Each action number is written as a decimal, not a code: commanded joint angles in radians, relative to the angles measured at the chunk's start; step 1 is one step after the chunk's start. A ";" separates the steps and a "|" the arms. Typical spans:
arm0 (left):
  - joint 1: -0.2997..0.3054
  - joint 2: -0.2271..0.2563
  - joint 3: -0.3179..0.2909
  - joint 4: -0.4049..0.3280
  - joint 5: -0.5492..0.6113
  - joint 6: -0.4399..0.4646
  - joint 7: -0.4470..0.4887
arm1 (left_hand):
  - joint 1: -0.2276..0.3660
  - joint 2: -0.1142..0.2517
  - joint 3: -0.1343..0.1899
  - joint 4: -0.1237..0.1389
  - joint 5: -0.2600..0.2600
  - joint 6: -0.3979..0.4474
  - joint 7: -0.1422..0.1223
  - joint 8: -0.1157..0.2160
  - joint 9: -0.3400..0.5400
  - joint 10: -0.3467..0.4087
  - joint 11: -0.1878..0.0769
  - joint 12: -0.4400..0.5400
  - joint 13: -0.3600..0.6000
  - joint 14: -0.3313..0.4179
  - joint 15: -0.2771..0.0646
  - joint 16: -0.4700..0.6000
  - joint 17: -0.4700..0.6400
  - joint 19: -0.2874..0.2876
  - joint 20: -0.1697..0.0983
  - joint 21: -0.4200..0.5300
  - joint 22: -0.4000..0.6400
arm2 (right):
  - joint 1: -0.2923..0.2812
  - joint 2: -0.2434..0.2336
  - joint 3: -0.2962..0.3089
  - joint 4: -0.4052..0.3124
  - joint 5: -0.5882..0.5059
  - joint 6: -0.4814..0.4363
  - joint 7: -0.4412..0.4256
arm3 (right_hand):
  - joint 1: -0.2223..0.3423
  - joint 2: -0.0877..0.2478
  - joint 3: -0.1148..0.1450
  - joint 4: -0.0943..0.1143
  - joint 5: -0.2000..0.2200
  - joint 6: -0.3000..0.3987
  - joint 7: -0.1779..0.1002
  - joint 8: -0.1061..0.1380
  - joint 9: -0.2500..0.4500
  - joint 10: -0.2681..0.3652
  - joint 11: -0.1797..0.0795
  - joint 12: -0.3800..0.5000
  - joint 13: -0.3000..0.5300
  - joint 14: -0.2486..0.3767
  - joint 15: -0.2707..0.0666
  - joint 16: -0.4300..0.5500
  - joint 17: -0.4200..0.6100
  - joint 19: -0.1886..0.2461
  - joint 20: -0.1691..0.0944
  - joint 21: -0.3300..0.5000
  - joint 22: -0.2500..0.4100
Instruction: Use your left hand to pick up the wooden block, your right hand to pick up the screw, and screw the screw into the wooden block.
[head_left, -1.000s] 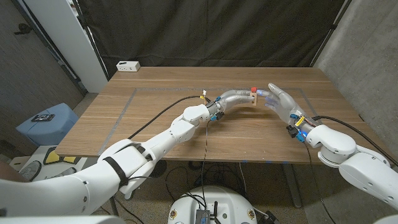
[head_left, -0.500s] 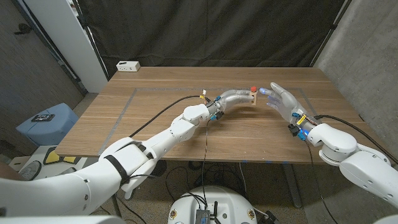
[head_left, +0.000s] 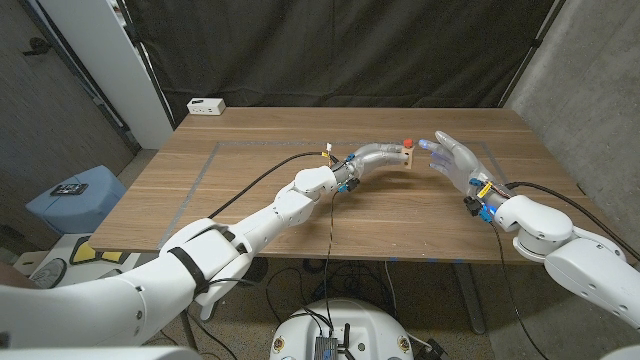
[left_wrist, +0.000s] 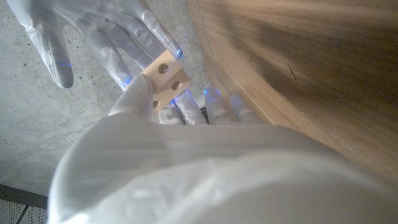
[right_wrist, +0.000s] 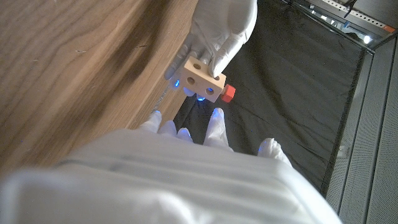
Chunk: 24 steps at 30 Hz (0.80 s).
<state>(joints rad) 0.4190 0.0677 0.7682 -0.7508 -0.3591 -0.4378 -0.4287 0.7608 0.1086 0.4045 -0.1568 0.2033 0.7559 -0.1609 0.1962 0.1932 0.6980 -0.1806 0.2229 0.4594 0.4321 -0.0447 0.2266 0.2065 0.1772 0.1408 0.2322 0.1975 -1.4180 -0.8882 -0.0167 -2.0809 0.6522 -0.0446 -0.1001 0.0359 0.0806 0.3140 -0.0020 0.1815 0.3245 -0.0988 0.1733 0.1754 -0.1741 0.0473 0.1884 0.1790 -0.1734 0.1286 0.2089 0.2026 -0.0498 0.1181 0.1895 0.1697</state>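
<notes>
Left hand (head_left: 378, 156) grips the wooden block (head_left: 407, 157) and holds it up off the wooden table (head_left: 250, 190), out past the table's middle toward the right side. In the left wrist view the block (left_wrist: 164, 77) sits pinched at the fingertips of the left hand (left_wrist: 155, 99), showing a face with two round holes. In the right wrist view the same block (right_wrist: 203, 78) is clamped by the left hand (right_wrist: 221, 28) from the far side, holes visible on two faces. Screw (head_left: 407, 143), red head, is seated in the block on its top side in the head view; in the right wrist view the red head (right_wrist: 228, 93) sticks out from one end of the block. Right hand (head_left: 455, 162) holds nothing: fingers spread apart, palm turned toward the block, just beside it and not touching, a small gap between its fingertips and the block. The left wrist view shows the right hand (left_wrist: 87, 31) behind the block with its fingers splayed; the right wrist view shows its own fingertips (right_wrist: 216, 117) pointing at the block, close under it. White power strip (head_left: 207, 105) sits at the table's far left corner.
</notes>
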 joint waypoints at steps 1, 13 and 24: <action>-0.005 -0.002 0.006 0.002 0.008 -0.005 -0.003 | 0.003 0.006 0.005 0.002 0.005 0.029 0.018 0.006 0.005 0.001 0.005 0.009 0.003 0.010 -0.019 0.006 0.003 0.007 0.005 0.006 0.001 | 0.026 -0.005 -0.019 0.025 0.006 0.017 0.024 | 0.004 -0.001 0.006 0.001 0.005 -0.024 0.001 -0.009 0.003 -0.072 0.011 -0.003 0.004 -0.130 0.006 -0.005 0.002 -0.001 0.007 0.003 0.002; 0.004 0.009 0.008 -0.027 0.012 0.004 0.006 | 0.003 0.006 0.004 0.002 0.005 0.031 0.019 0.007 0.005 0.000 0.002 0.009 0.003 0.010 -0.021 0.007 0.003 0.007 0.004 0.006 0.001 | 0.064 -0.004 -0.054 0.050 0.005 0.041 0.048 | 0.002 -0.002 0.005 0.003 0.005 -0.054 -0.006 -0.008 0.002 -0.087 0.007 -0.005 0.004 -0.138 0.007 -0.007 0.004 -0.008 0.009 0.000 0.003; 0.012 0.013 0.010 -0.043 0.013 0.011 0.012 | 0.003 0.005 0.004 0.002 0.005 0.030 0.020 0.007 0.005 0.001 0.004 0.009 0.003 0.010 -0.021 0.006 0.003 0.006 0.004 0.006 0.002 | 0.084 -0.004 -0.078 0.064 0.008 0.058 0.055 | -0.001 -0.004 0.003 0.005 0.005 -0.064 -0.010 -0.005 0.002 -0.093 0.007 -0.005 0.004 -0.143 0.006 -0.008 0.005 -0.011 0.010 0.000 0.003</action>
<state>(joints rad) 0.4234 0.0754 0.7754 -0.7762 -0.3486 -0.4336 -0.4235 0.7606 0.1080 0.4045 -0.1568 0.2037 0.7560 -0.1609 0.1947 0.1931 0.6981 -0.1806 0.2229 0.4594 0.4320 -0.0447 0.2266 0.2065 0.1772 0.1408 0.2322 0.1975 -1.3549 -0.8925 -0.0714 -2.0320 0.6570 -0.0062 -0.0561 0.0359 0.0806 0.3140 -0.0020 0.1815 0.2636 -0.1129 0.1656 0.1754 -0.1716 0.0556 0.1847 0.1790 -0.1734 0.1286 0.2028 0.2024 -0.0591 0.1273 0.1895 0.1697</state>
